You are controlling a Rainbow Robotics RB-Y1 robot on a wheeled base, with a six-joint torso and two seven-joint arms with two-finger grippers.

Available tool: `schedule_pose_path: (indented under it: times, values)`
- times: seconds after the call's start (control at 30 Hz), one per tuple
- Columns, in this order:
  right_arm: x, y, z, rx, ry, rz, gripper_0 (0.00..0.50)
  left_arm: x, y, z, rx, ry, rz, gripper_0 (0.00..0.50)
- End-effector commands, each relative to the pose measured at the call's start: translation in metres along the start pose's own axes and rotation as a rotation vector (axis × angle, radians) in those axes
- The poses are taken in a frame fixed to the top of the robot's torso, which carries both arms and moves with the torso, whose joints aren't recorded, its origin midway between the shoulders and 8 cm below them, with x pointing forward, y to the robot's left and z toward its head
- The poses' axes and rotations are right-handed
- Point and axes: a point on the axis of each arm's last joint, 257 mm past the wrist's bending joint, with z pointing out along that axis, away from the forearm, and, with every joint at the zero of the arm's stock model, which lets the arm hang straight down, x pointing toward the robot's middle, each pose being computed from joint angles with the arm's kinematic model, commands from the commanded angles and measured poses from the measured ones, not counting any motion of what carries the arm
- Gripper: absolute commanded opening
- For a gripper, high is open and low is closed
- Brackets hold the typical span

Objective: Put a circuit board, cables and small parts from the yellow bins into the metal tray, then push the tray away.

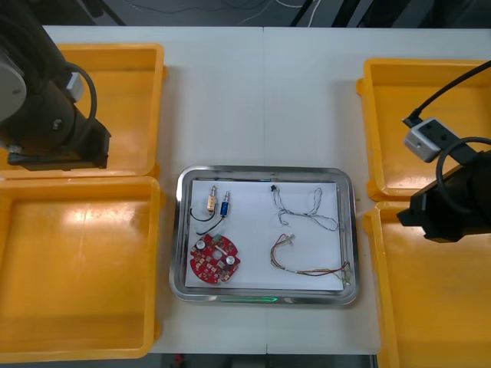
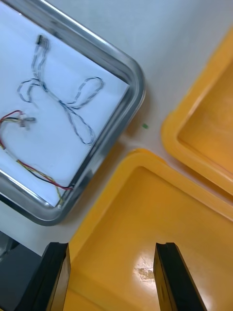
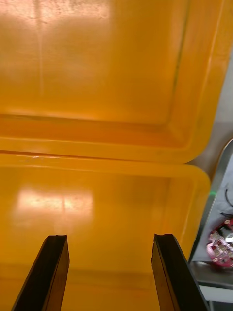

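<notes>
hovering over the side bins, both grippers hold their fingers spread apart; the metal tray point(image 1: 265, 170) sits loaded between the bins.
nearest in the tray: round red circuit board point(image 1: 215, 259) at left, red and yellow cable point(image 1: 307, 268) at right. farther in: small metal parts point(image 1: 217, 204) and black cable point(image 1: 204, 223) at left, blue and white cable point(image 1: 303, 205) at right. left gripper point(image 3: 109, 238) over a left yellow bin point(image 3: 111, 204); right gripper point(image 2: 110, 245) over a right yellow bin point(image 2: 145, 214).

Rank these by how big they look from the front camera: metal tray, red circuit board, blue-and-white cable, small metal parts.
1. The metal tray.
2. The red circuit board and the blue-and-white cable, counting its sprawl: about alike, so unranked.
3. The small metal parts, smallest.
</notes>
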Motion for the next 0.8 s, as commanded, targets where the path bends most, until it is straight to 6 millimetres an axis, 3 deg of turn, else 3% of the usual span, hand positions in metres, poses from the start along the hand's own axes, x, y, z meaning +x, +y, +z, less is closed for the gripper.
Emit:
schedule_pose_path:
  times: [0.03, 0.33, 0.8]
  values:
    - [-0.016, 0.032, -0.004, -0.003, -0.006, -0.163, 0.5, -0.021, 0.031, -0.037, -0.048, -0.037, 0.038, 0.5]
    - [-0.02, 0.091, 0.014, -0.073, 0.036, -0.376, 0.5, -0.027, 0.06, -0.044, 0.012, -0.056, 0.003, 0.5]
    - [-0.021, 0.178, 0.048, -0.086, 0.038, -0.7, 0.5, -0.021, 0.096, -0.025, -0.003, -0.078, 0.08, 0.5]
